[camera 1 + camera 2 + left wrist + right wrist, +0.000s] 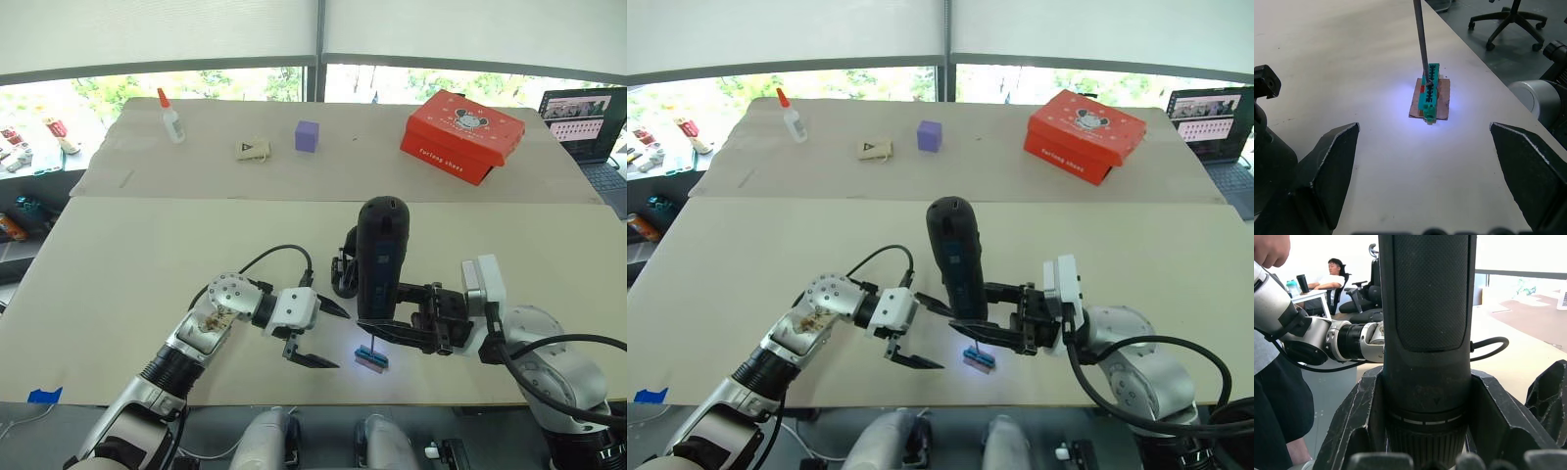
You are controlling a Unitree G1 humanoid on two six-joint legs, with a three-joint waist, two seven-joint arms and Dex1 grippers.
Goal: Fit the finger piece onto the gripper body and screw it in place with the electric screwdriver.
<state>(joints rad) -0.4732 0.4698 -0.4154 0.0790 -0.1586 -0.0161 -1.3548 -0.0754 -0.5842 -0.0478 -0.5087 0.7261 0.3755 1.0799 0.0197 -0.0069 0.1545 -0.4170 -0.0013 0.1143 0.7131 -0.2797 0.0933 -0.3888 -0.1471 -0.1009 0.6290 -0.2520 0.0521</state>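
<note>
My right gripper (384, 328) is shut on the electric screwdriver (380, 259), a thick black tool held upright with a dark blue label. Its thin metal bit (1420, 39) points down onto a small green block (370, 360) lying in a patch of bluish light near the table's front edge. The gripper body (343, 274), a small black assembly, stands just behind the screwdriver on its left side. My left gripper (331, 338) is open to the left of the green block, its fingers (1327, 161) spread wide with nothing between them. The finger piece stands up on the gripper body.
At the back of the table are a red box (462, 134), a purple cube (308, 135), a tan card (253, 149) and a glue bottle (171, 116). A laptop (583, 122) sits at the far right. A person's hand (1271, 249) is close by.
</note>
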